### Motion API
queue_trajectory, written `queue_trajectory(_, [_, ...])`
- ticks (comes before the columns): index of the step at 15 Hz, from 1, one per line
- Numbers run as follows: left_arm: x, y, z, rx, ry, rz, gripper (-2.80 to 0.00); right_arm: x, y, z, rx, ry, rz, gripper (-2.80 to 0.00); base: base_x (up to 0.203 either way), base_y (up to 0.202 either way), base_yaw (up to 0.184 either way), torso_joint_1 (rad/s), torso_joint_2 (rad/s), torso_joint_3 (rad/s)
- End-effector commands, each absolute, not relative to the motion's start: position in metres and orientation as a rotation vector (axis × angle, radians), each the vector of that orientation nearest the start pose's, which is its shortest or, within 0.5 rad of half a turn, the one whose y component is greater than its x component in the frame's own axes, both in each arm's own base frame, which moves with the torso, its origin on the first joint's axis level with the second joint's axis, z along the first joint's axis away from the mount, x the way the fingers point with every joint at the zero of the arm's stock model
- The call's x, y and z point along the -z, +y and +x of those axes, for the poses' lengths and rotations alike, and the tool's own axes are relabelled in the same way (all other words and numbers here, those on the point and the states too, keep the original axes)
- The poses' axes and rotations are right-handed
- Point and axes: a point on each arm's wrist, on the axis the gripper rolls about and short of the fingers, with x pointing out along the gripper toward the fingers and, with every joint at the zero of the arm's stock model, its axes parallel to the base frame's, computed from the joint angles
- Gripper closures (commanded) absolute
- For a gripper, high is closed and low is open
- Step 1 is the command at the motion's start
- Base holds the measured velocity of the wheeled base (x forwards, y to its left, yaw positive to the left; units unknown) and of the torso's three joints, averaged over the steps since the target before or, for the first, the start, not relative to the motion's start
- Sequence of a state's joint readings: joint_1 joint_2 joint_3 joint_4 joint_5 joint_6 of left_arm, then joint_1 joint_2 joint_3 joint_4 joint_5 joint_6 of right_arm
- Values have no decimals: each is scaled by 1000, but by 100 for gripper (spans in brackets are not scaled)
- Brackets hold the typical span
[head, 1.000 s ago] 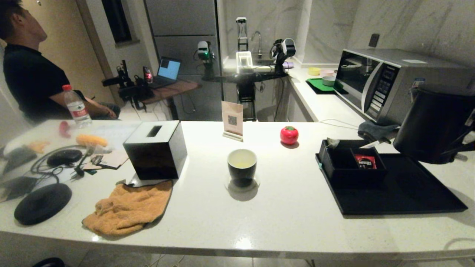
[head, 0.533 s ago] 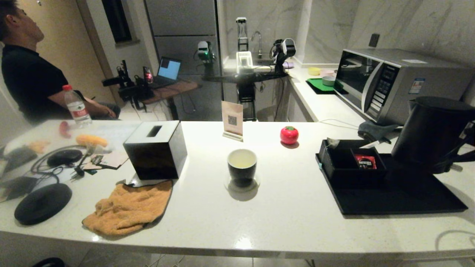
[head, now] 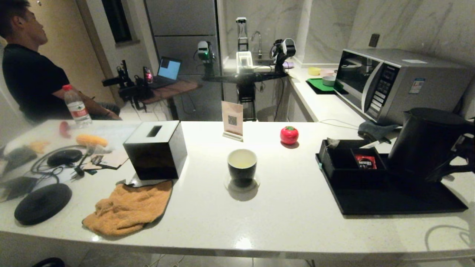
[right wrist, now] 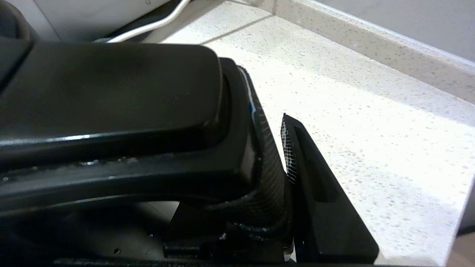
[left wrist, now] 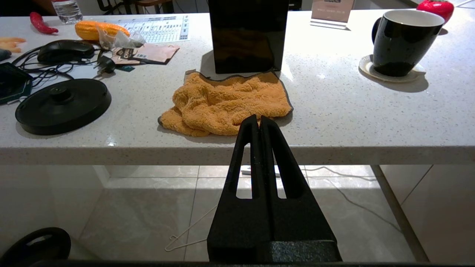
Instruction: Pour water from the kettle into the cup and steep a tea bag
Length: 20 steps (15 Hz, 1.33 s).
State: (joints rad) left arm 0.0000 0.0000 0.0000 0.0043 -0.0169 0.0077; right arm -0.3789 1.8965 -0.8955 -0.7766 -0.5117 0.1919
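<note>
While my right gripper (right wrist: 274,148) has its fingers clamped on the kettle (head: 423,142) handle over the tray (head: 389,200), the cup (head: 242,165) seems poured. The tea bag is not steeped yet, and my left gripper (left wrist: 259,120) is held in front of the table (head: 289,222) edge, fingers pressed together.

— What do you count on the counter (head: 289,218)?
— You've got one kettle (head: 426,142), one cup (head: 242,167), one black tray (head: 400,196), one orange cloth (head: 128,207), two black boxes (head: 156,148), one red sachet (head: 365,161), one water bottle (head: 76,106).
</note>
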Motion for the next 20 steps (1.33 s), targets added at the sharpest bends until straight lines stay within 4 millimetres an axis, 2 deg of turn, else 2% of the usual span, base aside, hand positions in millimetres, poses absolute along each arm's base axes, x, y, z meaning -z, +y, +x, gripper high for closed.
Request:
queue_trajectory(1, [-75, 0, -23, 17, 5, 8, 0, -147, -140, 320, 911, 157, 163, 0, 0, 0, 0, 0, 0, 0])
queue_trajectory(9, [-75, 0, -23, 17, 5, 8, 0, -128, -142, 328, 913, 155, 195, 0, 0, 0, 0, 0, 0, 0])
queue_trajectory(20, [-75, 0, -23, 17, 5, 8, 0, -112, -145, 336, 913, 175, 214, 0, 0, 0, 0, 0, 0, 0])
